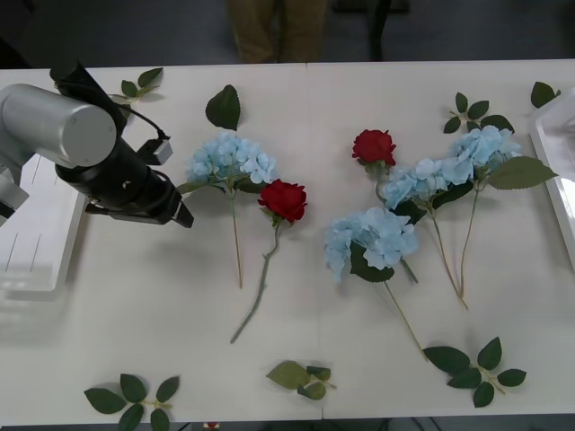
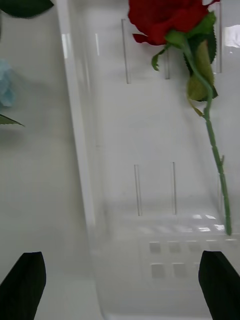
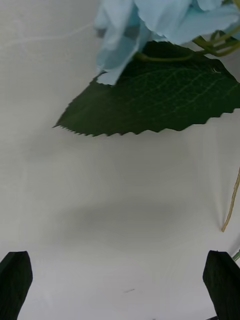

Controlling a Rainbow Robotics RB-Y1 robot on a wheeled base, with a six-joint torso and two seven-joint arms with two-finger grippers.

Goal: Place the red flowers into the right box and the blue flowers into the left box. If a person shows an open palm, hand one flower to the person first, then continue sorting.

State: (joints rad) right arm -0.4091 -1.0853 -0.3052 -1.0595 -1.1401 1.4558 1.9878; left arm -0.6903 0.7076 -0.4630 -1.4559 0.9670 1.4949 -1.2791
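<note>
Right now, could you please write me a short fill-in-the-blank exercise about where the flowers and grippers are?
1. The number of red roses lying on the table is ____.
2. The flower already inside the right box is a red ____.
3. The left gripper, fingers open, hovers near a hydrangea's big green ____.
4. The right gripper is open above the ____ box.

Missing words: two; rose; leaf; right

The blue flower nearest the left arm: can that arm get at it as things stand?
Probably yes. The left gripper is open, hanging just beside the blue flower with only bare table between them. The red rose lies on its far side, out of the way.
</note>
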